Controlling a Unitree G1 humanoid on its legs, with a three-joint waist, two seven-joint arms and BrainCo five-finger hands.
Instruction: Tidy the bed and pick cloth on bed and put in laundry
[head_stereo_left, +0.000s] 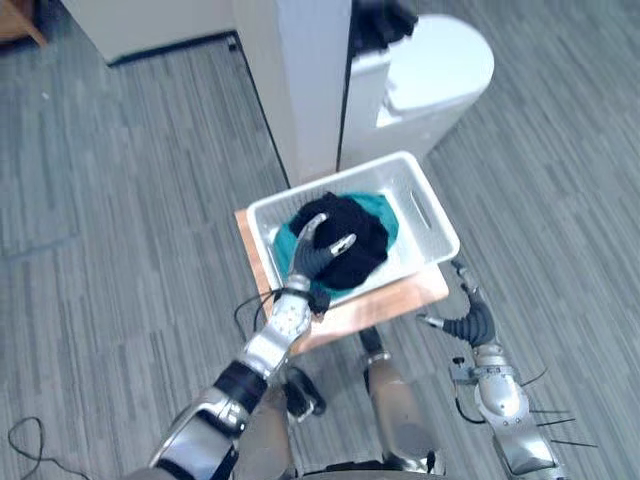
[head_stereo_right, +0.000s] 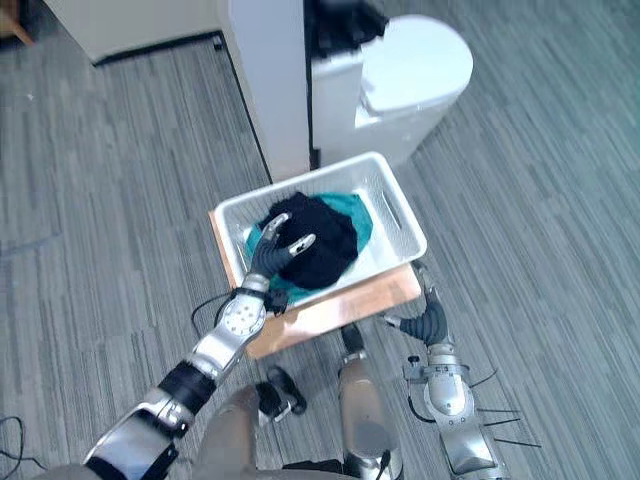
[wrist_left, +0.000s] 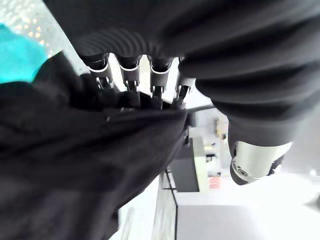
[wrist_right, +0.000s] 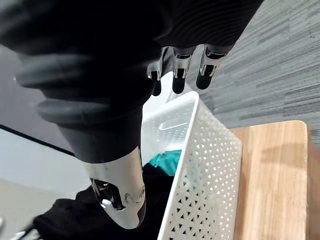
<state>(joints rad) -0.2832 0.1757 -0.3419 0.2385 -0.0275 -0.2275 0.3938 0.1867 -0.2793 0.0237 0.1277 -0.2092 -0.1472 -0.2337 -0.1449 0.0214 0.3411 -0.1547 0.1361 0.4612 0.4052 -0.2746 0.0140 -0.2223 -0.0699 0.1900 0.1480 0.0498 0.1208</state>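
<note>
Lying in one white basket (head_stereo_left: 432, 222): one black cloth (head_stereo_left: 362, 240), one teal cloth (head_stereo_left: 386, 209).

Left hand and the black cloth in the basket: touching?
Touching. Left wrist view: the left hand is pressed into the black cloth, no gap. Left eye view puts it atop the cloth in the white basket.

Reaching out front with the left hand (head_stereo_left: 318, 255), palm inward; got the right hand (head_stereo_left: 469, 318) parked behind and right of it, fingers loose.
</note>
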